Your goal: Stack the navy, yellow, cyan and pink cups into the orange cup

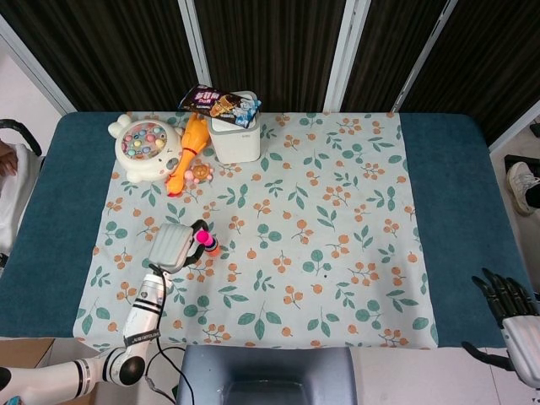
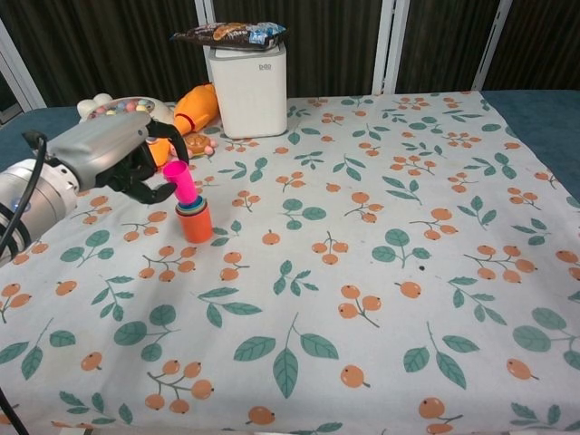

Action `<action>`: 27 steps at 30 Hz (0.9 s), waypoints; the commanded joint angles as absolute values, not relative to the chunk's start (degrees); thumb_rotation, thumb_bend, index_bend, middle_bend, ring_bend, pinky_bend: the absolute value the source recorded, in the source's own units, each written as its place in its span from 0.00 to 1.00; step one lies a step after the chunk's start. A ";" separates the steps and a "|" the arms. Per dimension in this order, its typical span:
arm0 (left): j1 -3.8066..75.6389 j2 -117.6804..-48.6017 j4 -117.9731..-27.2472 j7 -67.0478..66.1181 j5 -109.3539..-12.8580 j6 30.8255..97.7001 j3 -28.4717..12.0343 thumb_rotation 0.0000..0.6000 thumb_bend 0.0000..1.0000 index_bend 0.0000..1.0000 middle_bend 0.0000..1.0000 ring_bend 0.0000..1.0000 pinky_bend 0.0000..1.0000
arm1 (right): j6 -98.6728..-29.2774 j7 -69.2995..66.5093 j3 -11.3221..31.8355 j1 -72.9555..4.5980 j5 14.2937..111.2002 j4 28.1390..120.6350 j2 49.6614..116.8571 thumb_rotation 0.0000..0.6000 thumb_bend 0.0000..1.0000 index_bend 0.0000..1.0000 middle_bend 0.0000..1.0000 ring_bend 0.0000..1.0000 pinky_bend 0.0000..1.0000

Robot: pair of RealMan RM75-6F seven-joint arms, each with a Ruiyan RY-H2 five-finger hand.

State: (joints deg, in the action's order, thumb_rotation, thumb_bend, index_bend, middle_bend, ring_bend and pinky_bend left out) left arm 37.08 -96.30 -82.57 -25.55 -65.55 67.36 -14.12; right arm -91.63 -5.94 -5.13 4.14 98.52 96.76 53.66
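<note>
The pink cup (image 2: pixel 178 182) sits in the left part of the chest view, pinched by the left hand (image 2: pixel 116 161) and tilted, its base just over the mouth of the orange cup (image 2: pixel 195 221). The orange cup stands upright on the floral worktop (image 2: pixel 362 272) with other cups nested in it, a cyan rim showing. The insertion likely turns on righting the pink cup so its long axis lines up with the stack straight below. Behind, in the upper left, lie a rubber chicken (image 2: pixel 190 113), a white bin (image 2: pixel 246 86) and a round toy (image 1: pixel 145 150), close together. The right hand (image 1: pixel 510 308), far off at the lower right of the head view, holds nothing, fingers apart.
</note>
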 commanded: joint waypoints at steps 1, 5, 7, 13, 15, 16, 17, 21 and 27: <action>37.12 -96.44 -82.27 -25.56 -65.75 67.36 -13.77 1.00 0.39 0.55 1.00 1.00 1.00 | -91.66 -6.02 -5.12 4.16 98.48 96.75 53.65 1.00 0.21 0.00 0.00 0.00 0.00; 36.99 -96.43 -82.00 -25.35 -65.96 67.30 -13.24 1.00 0.39 0.55 1.00 1.00 1.00 | -91.74 -6.02 -5.13 4.20 98.54 96.69 53.67 1.00 0.21 0.00 0.00 0.00 0.00; 36.96 -96.43 -81.89 -25.15 -66.16 67.25 -12.99 1.00 0.38 0.55 1.00 1.00 1.00 | -91.68 -5.97 -5.12 4.19 98.47 96.70 53.69 1.00 0.21 0.00 0.00 0.00 0.00; 37.00 -96.68 -81.32 -25.38 -65.44 66.55 -12.63 1.00 0.38 0.35 1.00 1.00 1.00 | -91.74 -5.86 -5.12 4.25 98.50 96.77 53.71 1.00 0.21 0.00 0.00 0.00 0.00; 37.09 -96.61 -81.32 -25.76 -64.60 66.00 -12.71 1.00 0.38 0.14 1.00 1.00 1.00 | -91.82 -5.92 -5.11 4.28 98.50 96.73 53.70 1.00 0.21 0.00 0.00 0.00 0.00; 37.18 -96.57 -81.46 -25.56 -64.47 65.85 -12.89 1.00 0.38 0.05 1.00 1.00 1.00 | -91.84 -5.95 -5.10 4.29 98.49 96.70 53.68 1.00 0.21 0.00 0.00 0.00 0.00; 37.20 -96.46 -81.53 -25.24 -64.37 65.72 -13.02 1.00 0.38 0.01 1.00 1.00 1.00 | -91.85 -5.97 -5.10 4.29 98.51 96.67 53.68 1.00 0.21 0.00 0.00 0.00 0.00; 36.40 -94.22 -83.56 -23.05 -66.63 66.32 -12.17 1.00 0.36 0.00 1.00 1.00 1.00 | -91.82 -5.89 -5.10 4.28 98.54 96.51 53.68 1.00 0.21 0.00 0.00 0.00 0.00; 29.34 -81.98 -90.56 -11.08 -80.38 72.44 -3.23 1.00 0.36 0.00 0.75 0.85 0.95 | -91.76 -5.71 -5.19 4.37 98.53 96.48 53.75 1.00 0.21 0.00 0.00 0.00 0.00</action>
State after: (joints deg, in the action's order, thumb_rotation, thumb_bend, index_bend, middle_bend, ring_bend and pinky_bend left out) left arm 33.51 -88.97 -86.92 -18.30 -72.97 69.24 -9.02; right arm -91.77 -5.72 -5.18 4.37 98.51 96.48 53.74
